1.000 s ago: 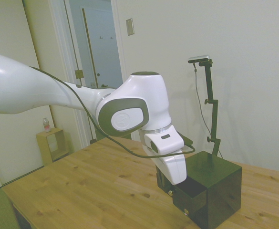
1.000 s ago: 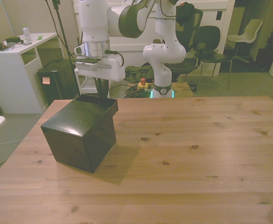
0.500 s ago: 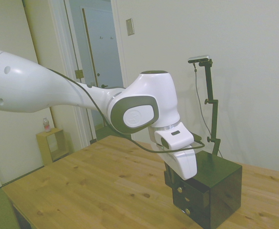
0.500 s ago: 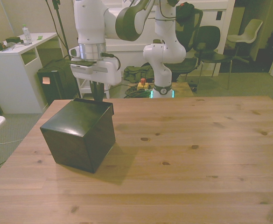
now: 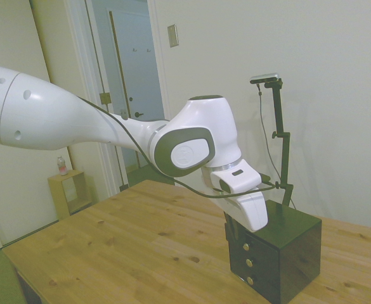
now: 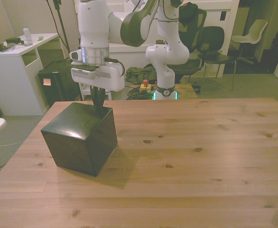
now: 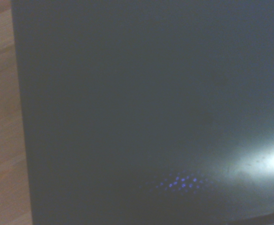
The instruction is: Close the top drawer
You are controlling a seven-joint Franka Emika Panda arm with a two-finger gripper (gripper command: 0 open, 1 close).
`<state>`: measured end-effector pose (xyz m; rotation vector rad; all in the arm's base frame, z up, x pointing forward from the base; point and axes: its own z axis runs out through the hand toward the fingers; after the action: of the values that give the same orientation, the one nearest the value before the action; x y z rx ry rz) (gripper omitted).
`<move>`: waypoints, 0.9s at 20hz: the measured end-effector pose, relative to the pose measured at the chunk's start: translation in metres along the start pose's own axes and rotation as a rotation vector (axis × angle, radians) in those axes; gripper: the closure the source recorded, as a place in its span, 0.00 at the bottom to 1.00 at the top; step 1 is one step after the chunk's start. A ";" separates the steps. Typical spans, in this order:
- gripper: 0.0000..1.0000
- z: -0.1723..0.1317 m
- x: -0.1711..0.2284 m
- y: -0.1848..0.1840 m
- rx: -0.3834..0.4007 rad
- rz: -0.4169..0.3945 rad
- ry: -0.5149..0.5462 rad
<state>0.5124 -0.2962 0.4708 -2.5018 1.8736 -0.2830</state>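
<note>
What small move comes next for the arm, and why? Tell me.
Probably a short push further toward the cabinet. In the side view the top drawer still sticks out slightly past the two lower drawers, all three gold knobs nearly in one column, so it looks almost closed. The tool sits at its front; a little more pushing would close the drawer fully.

Arm [image 5: 58,123]: glossy white rounded shells, thick tubular links.
Joint caps [image 5: 184,151]: dark grey oval covers, faint round logo at centre.
Wrist flange [image 6: 90,54]: silver metallic ring between white segments.
Hand body [image 6: 98,72]: white boxy block, small dark slot.
Cable [image 5: 125,136]: thin black, looping along forearm to hand.
Screw holes [image 5: 26,94]: small dark dots, upper left.
</note>
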 end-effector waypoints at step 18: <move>1.00 0.002 -0.001 -0.007 -0.020 -0.037 0.033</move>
<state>0.5193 -0.2936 0.4700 -2.5633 1.8525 -0.3090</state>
